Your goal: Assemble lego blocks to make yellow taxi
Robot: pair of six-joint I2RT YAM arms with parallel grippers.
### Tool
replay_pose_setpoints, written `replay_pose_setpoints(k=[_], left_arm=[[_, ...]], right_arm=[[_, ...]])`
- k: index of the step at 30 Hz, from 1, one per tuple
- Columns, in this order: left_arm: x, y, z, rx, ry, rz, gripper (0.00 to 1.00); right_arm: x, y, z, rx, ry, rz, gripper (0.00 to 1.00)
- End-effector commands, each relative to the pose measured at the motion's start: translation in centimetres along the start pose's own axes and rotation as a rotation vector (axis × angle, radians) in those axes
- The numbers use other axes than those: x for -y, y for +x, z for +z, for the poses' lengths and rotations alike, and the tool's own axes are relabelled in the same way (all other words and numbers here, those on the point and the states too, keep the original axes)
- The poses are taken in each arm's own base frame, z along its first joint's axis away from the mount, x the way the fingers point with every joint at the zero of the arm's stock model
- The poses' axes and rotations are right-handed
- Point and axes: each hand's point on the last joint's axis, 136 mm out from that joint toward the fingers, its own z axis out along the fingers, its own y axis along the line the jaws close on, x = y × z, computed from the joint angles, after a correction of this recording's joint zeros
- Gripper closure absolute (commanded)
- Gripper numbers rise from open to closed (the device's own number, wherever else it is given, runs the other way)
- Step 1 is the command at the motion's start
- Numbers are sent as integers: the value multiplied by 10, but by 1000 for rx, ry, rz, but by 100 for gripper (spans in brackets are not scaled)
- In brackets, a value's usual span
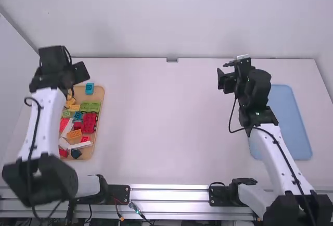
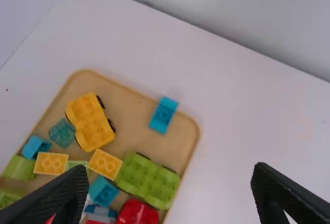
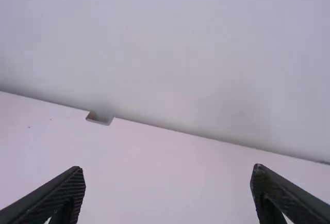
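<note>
White table point(image 1: 171, 127) bears a yellow, black-wheeled block point(image 2: 91, 123)

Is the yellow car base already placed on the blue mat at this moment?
No, the yellow car base lies in the wooden tray, beside a teal brick.
</note>
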Motion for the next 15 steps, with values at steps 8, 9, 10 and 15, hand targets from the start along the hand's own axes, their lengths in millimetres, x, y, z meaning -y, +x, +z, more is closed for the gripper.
replay_pose_setpoints(k=[8, 9, 10, 15], left_arm=[[-73, -12, 117, -357, -57, -259, 5], [-86, 0, 135, -417, -69, -308, 4], [-93, 7, 144, -450, -75, -329, 3], [-109, 51, 190, -596, -51, -401, 1]], right_arm=[[-3, -21, 33, 15, -37, -32, 5], [-4, -21, 37, 13, -40, -34, 4], [-4, -21, 39, 12, -41, -34, 3], [-5, -23, 46, 12, -49, -40, 1]])
